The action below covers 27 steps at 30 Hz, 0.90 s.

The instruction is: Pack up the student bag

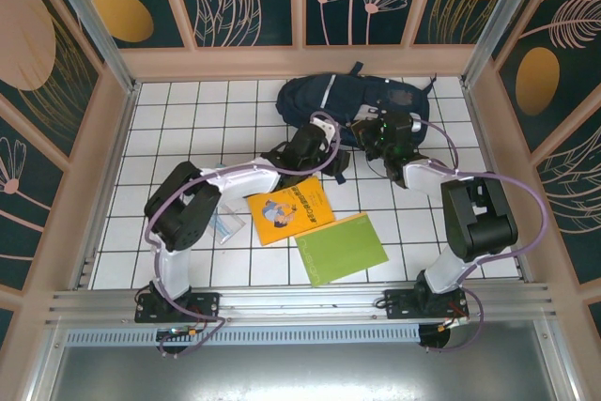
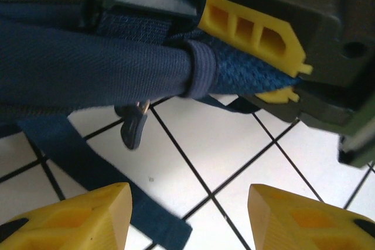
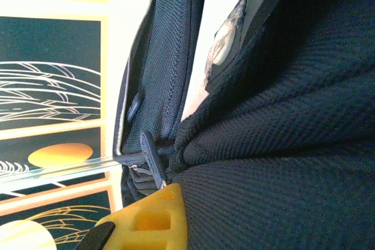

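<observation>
A navy bag (image 1: 362, 100) lay at the far edge of the white tiled table (image 1: 188, 138), a little right of centre. The right gripper (image 2: 296, 80) had its jaws clamped on fabric at the bag's near side. Just beside it, the left gripper (image 2: 187, 203) held its jaws apart above the tiles. A yellow book (image 1: 290, 210) and a green folder (image 1: 341, 248) lay nearer the near edge.
</observation>
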Each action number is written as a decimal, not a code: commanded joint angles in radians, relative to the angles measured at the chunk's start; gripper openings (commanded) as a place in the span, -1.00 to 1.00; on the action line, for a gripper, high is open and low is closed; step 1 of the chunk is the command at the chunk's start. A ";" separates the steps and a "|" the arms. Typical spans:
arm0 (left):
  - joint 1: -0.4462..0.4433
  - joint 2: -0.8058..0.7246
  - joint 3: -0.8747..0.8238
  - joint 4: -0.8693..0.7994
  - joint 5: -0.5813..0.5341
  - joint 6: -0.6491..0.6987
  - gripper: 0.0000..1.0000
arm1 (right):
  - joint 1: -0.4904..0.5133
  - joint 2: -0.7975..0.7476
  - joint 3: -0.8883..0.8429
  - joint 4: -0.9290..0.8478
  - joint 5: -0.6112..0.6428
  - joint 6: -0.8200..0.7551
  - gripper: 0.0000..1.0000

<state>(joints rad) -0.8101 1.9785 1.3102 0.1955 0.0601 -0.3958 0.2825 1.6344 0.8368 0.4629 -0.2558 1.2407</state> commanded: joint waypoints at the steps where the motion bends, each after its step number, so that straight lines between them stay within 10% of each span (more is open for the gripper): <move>1: 0.004 0.046 0.056 0.080 -0.031 0.023 0.10 | 0.014 -0.086 0.007 0.066 -0.063 0.016 -1.00; 9: 0.019 0.142 0.152 0.090 -0.096 0.048 -0.07 | 0.014 -0.127 -0.014 0.054 -0.068 0.011 -1.00; 16: 0.035 0.088 0.125 0.037 -0.096 0.052 -1.00 | 0.013 -0.143 -0.016 -0.006 0.018 -0.064 -1.00; 27: 0.125 -0.013 0.066 -0.261 0.136 0.071 -1.00 | -0.014 -0.110 0.074 -0.190 0.105 -0.336 -1.00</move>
<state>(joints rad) -0.7319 2.0274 1.3853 0.0700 0.1234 -0.3511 0.2863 1.5513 0.8421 0.3145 -0.2558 1.0653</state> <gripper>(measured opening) 0.057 0.086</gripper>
